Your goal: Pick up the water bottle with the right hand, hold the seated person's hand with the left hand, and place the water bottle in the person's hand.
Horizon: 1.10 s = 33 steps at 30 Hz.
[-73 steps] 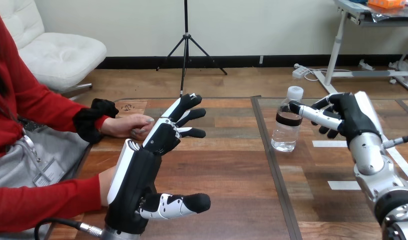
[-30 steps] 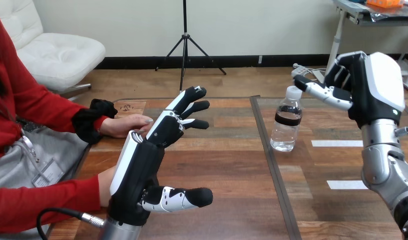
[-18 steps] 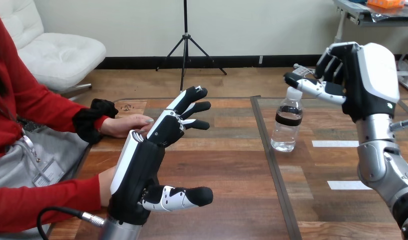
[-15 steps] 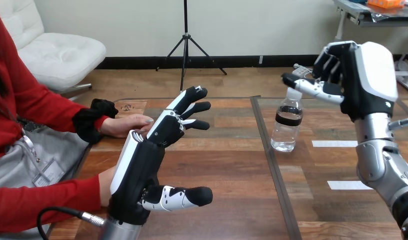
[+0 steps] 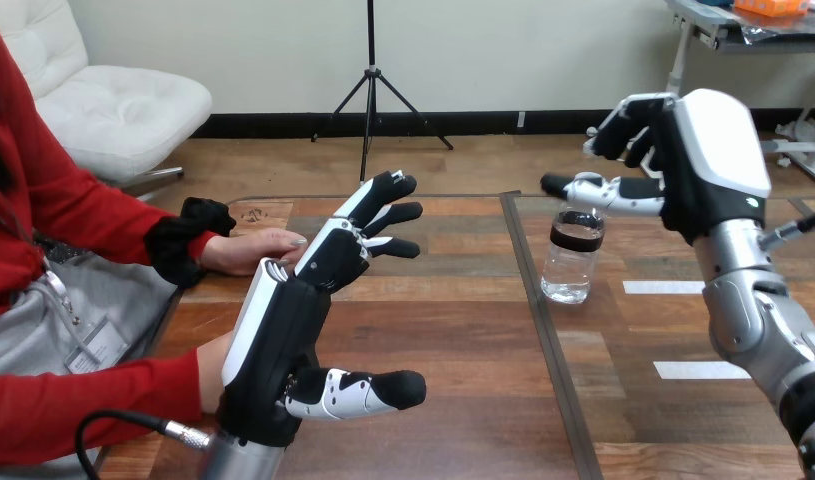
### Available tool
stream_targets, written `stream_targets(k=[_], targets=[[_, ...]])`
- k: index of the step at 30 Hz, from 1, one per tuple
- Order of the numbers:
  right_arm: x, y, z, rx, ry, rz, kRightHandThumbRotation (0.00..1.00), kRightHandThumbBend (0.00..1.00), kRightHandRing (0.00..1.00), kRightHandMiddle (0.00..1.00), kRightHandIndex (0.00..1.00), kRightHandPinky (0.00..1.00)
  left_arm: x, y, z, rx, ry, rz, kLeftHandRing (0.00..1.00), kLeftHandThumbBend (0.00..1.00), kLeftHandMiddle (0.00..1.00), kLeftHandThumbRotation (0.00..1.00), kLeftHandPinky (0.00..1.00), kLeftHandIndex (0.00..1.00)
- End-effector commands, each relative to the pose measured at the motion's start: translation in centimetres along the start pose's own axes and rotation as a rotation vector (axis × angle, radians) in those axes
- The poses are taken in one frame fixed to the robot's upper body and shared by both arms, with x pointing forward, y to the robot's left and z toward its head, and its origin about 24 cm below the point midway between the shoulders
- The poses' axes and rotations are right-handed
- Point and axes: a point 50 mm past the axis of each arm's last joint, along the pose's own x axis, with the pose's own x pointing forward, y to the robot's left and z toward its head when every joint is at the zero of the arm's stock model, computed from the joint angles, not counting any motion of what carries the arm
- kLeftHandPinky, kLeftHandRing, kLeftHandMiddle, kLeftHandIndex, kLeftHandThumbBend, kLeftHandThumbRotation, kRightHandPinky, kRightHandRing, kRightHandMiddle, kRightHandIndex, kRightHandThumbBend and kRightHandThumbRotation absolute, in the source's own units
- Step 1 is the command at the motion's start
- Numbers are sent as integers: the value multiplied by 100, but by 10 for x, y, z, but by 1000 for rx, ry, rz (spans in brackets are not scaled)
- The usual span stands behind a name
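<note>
The bottle (image 5: 571, 262) stands upright on the table (image 5: 463, 330), right of the middle seam, with nothing holding it. The right hand (image 5: 698, 160) hovers above it, nearly closed: fingers curled, thumb (image 5: 593, 188) stretched out flat over the bottle's top, nothing between them. The step in hand looks like the pickup, and from this height the hand can only pinch the neck, which is a poor hold for a handover.

A better way is probably to lower the hand beside the bottle so the palm faces the body near the dark label. Spread thumb and fingers apart until the bottle sits between them, then close evenly. A thin clear bottle likely dents and slips if squeezed hard or tipped by a fingertip first, so contact should come on both sides at once.

The left hand (image 5: 283, 330) is raised on edge with fingers spread straight and thumb out. It holds nothing. The person's hand (image 5: 248, 250) lies loosely curled on the table just beyond it — whether they touch cannot be told.
</note>
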Motion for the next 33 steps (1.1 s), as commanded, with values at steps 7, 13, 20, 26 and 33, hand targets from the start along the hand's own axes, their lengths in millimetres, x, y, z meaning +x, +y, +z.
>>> stream_targets(k=[7, 13, 20, 26, 33], targets=[[35, -19, 19, -79, 1, 16, 60, 100, 68, 73, 74, 57, 18, 1, 3, -16, -64, 1, 86, 100, 91, 54, 72, 91], [38, -13, 20, -121, 22, 69, 64, 100, 74, 77, 77, 61, 17, -1, 3, -31, -58, -3, 87, 100, 92, 48, 74, 92], [39, -8, 20, -166, 55, 123, 67, 100, 80, 80, 80, 68, 17, -4, 4, -42, -65, -10, 87, 100, 92, 46, 74, 92], [40, -3, 20, -217, 75, 175, 71, 100, 85, 84, 84, 76, 16, -6, 5, -38, -72, -11, 87, 100, 93, 46, 73, 92], [39, 2, 20, -247, 100, 205, 72, 100, 88, 87, 86, 82, 15, -7, 7, -32, -77, -9, 87, 100, 93, 46, 73, 93]])
